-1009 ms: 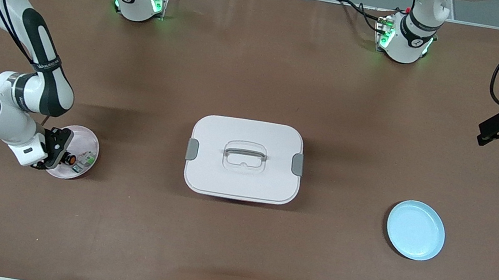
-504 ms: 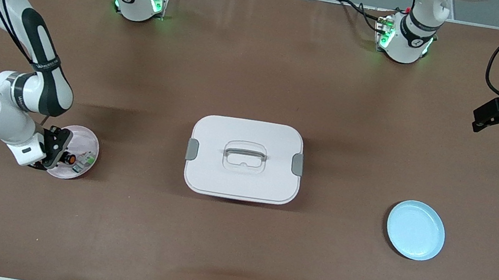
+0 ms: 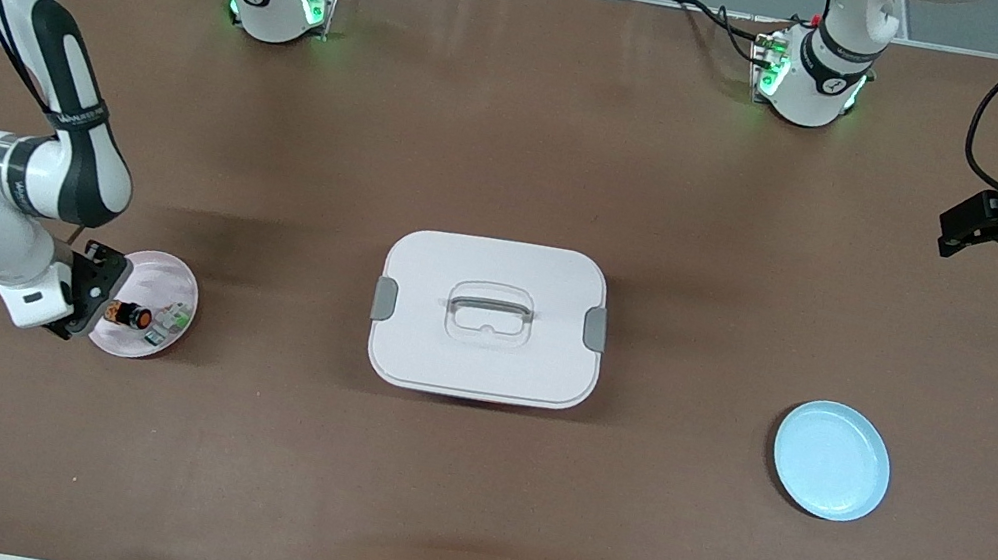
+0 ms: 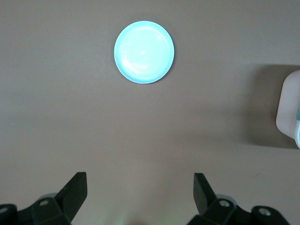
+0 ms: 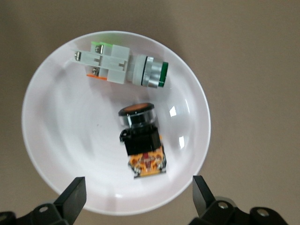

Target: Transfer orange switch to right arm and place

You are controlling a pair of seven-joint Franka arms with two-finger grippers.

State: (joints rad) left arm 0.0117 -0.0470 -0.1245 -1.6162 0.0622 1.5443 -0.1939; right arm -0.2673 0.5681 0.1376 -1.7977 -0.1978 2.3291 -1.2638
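the pink plate [image 3: 178,292] under the right gripper [image 3: 91,293] holds the orange switch [image 5: 140,140] and, just beside it, a white-and-green part [image 5: 123,66]. the right gripper's fingers [image 5: 72,197] are spread wide, empty, one either side of the switch, touching nothing. the blue plate [image 3: 832,460] lies empty. the left gripper [image 3: 960,223] hangs wide open, empty, over bare table near that plate. a closed white box [image 3: 489,319] sits mid-table.
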